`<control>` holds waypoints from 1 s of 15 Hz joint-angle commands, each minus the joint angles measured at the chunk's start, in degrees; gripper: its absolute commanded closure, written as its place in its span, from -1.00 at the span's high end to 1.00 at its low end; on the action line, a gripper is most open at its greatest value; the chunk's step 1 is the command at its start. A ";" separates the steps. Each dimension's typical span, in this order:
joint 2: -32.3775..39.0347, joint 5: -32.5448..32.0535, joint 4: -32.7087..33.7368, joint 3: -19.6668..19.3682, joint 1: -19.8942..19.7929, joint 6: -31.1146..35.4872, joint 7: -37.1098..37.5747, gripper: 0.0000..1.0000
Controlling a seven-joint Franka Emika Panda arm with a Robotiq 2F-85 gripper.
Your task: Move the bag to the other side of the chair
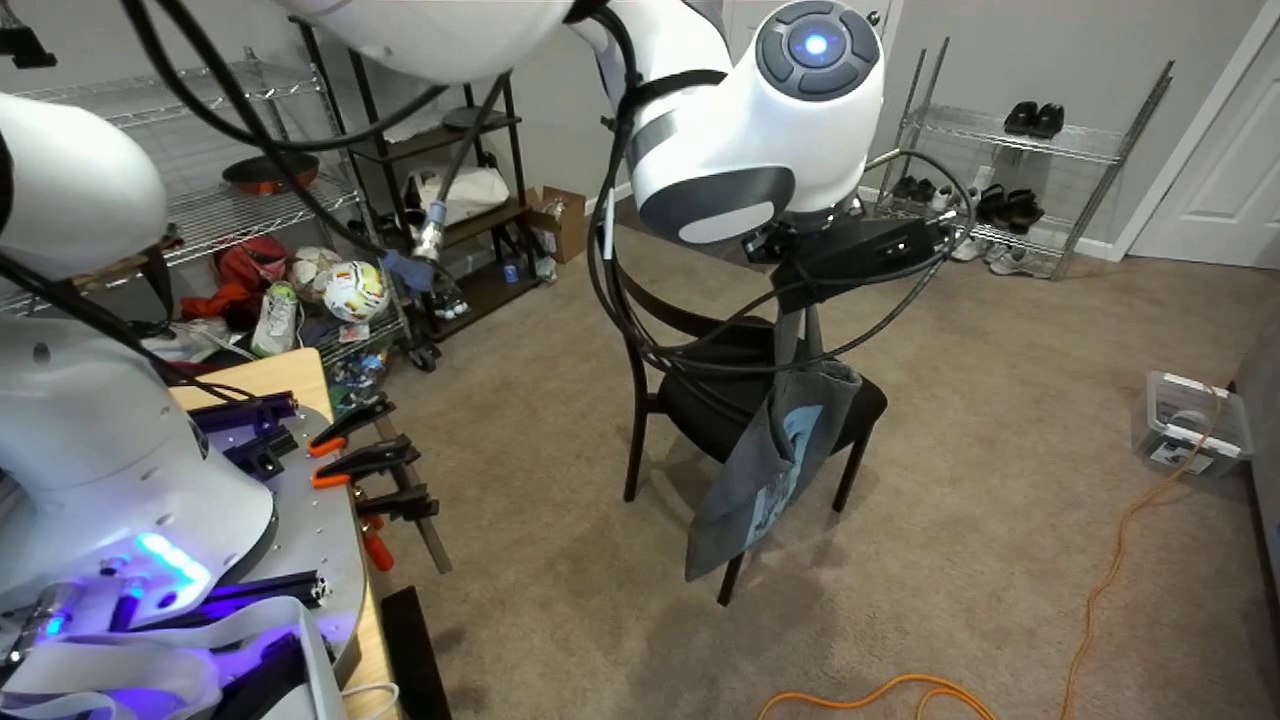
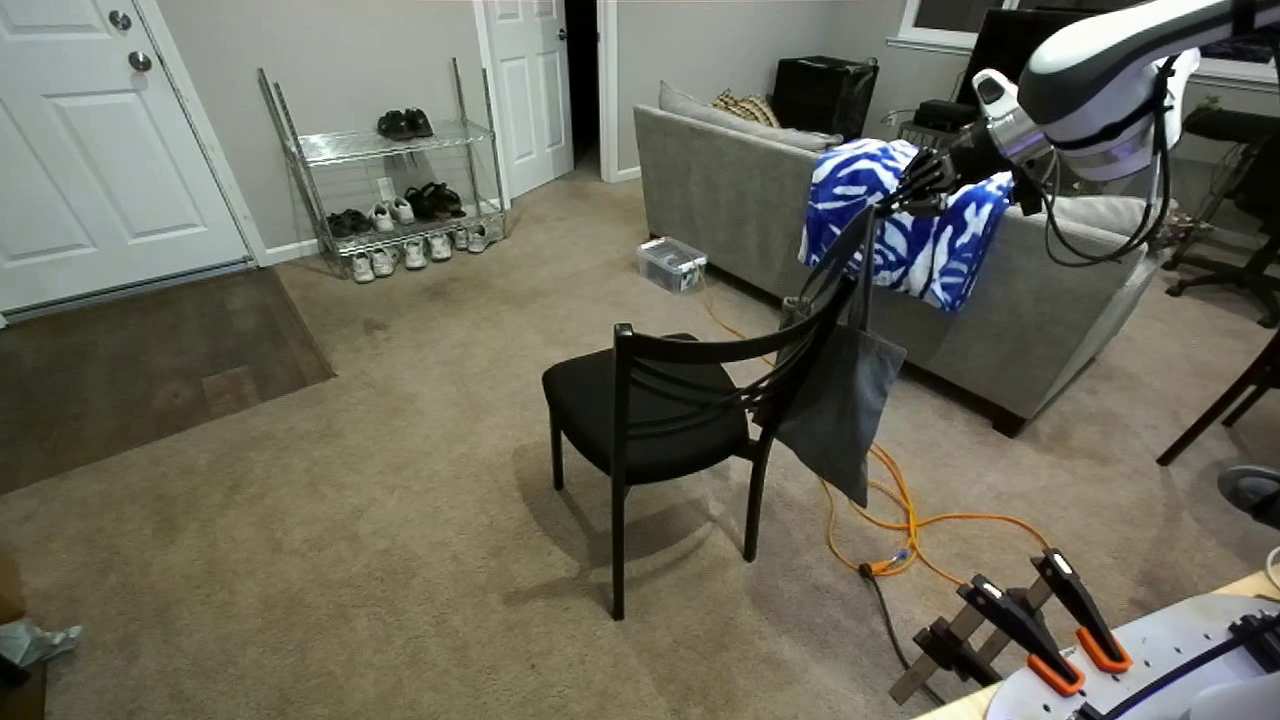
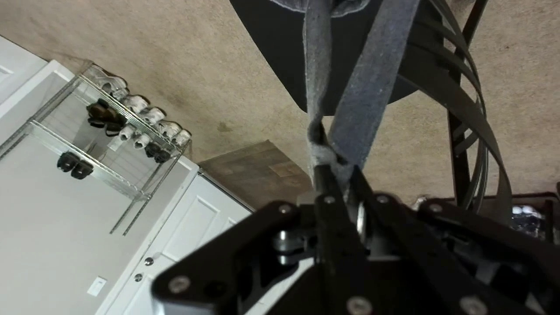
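Observation:
The bag [image 1: 775, 480] is grey-blue fabric with a blue-and-white print, and it hangs tilted by its handles [image 3: 367, 87]. It also shows in an exterior view [image 2: 845, 400]. The chair [image 1: 690, 405] is black; in an exterior view the bag hangs beside its right backrest post [image 2: 650, 420]. The bag overlaps the seat edge in view; I cannot tell if they touch. The bag's lower corner looks above the floor. My gripper [image 3: 336, 170] is above the chair, shut on the handles; it also shows in an exterior view [image 2: 893, 203]. The printed face is hidden there.
A grey couch [image 2: 720, 180] with a blue-and-white blanket [image 2: 850, 190] stands behind the bag. An orange cord [image 2: 910, 520] lies on the carpet. A plastic box [image 1: 1195, 430] and a shoe rack [image 1: 1020, 140] stand farther off. Clamps [image 1: 370, 460] stick out from the robot's table.

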 commanded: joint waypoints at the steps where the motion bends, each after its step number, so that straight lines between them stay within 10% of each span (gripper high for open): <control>1: -3.20 0.22 -2.83 -0.05 1.41 1.98 0.66 -0.95; 15: -4.43 -0.71 -6.51 -5.82 6.52 2.86 0.41 -0.95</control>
